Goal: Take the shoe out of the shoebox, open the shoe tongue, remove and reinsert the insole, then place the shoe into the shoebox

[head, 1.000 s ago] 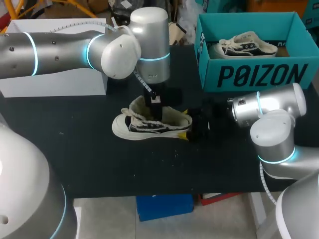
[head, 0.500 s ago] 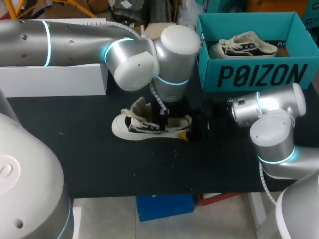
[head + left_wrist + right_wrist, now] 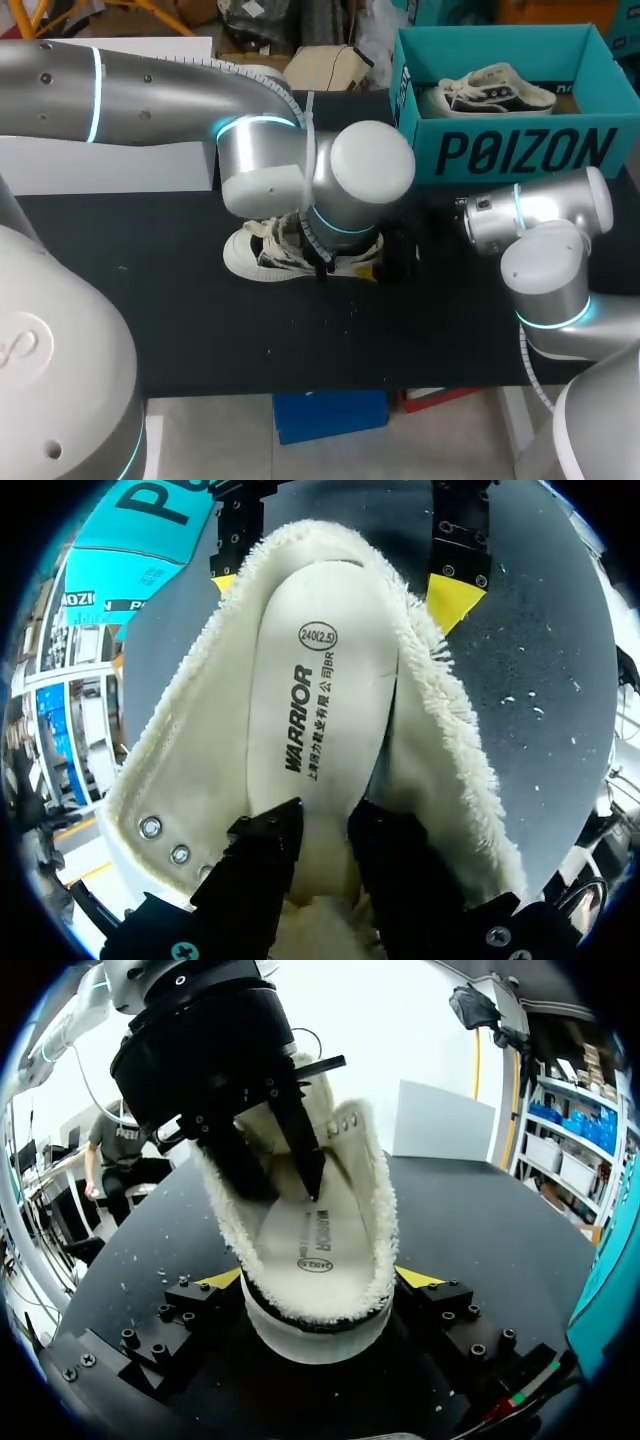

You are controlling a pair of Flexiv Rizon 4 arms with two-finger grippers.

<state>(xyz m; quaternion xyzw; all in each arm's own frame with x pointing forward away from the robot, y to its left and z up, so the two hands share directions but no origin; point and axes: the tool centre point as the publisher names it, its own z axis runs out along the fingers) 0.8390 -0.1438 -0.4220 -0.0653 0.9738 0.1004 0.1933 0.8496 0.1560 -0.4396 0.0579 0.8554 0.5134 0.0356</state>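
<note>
Two shoes, one shoebox (image 3: 520,150) upper right holding boxed shoe (image 3: 490,90), table shoe (image 3: 260,255) centre, clamped by right gripper (image 3: 322,1278), left gripper (image 3: 325,825) slightly apart inside.

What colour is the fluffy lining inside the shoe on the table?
Creamy off-white lining in the shoe; the left wrist view shows it best.

My left arm (image 3: 150,100) comes in from the left and stretches past the middle. Its wrist (image 3: 370,170) is bent over so the left gripper (image 3: 325,842) points downward. The two dark fingers (image 3: 262,848) stand a little apart, with a narrow gap between them. My right arm (image 3: 545,265) sits folded at the right, its forearm roughly level and aimed inward. The right gripper (image 3: 320,1278) lies low, with its yellow tips spread wide and pressed against both sides of the heel of the shoe (image 3: 245,255).
</note>
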